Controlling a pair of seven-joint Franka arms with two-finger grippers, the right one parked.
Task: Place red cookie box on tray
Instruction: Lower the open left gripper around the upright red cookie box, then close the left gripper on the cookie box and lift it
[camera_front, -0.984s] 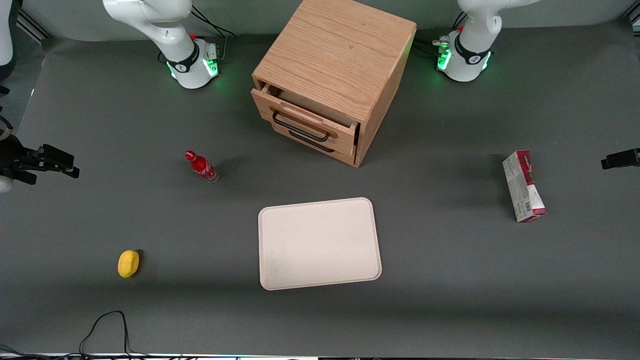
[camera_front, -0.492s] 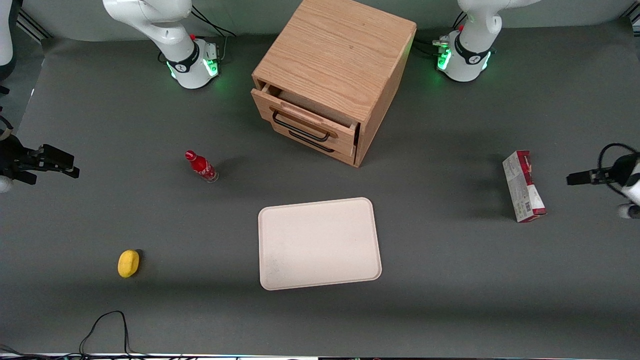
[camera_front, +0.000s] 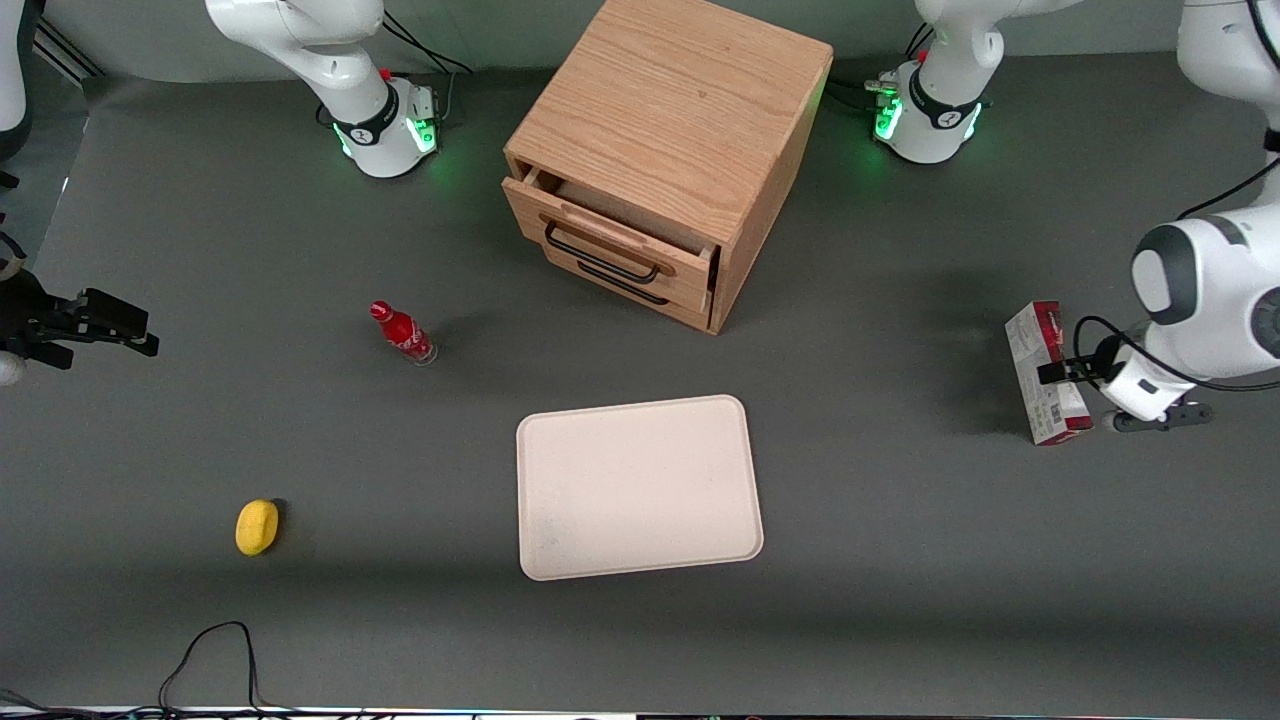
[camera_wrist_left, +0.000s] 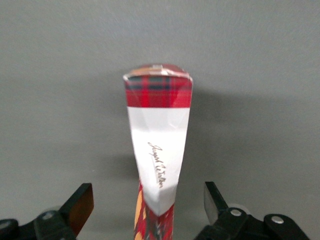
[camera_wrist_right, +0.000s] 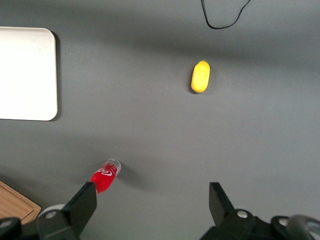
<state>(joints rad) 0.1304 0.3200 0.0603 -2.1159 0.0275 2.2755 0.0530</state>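
The red cookie box (camera_front: 1030, 345) lies on the grey mat toward the working arm's end of the table, well apart from the tray (camera_front: 640, 487). My left gripper (camera_front: 1078, 396) hovers over the end of the box nearer the front camera. In the left wrist view the box (camera_wrist_left: 159, 135) shows a tartan end and a white face with script, and the gripper (camera_wrist_left: 148, 200) is open. Its dark fingers (camera_wrist_left: 80, 205) stand on either side of the carton with gaps, touching nothing. The beige tray holds nothing.
A wooden drawer cabinet (camera_front: 665, 150) with its top drawer slightly open stands farther from the front camera than the tray. A small red bottle (camera_front: 402, 333) and a yellow object (camera_front: 257, 526) sit toward the parked arm's end. A black cable (camera_front: 215, 650) loops near the front edge.
My left arm has swung in from the table's edge toward the box; the gripper now straddles it. The box, tray and other things have not moved.
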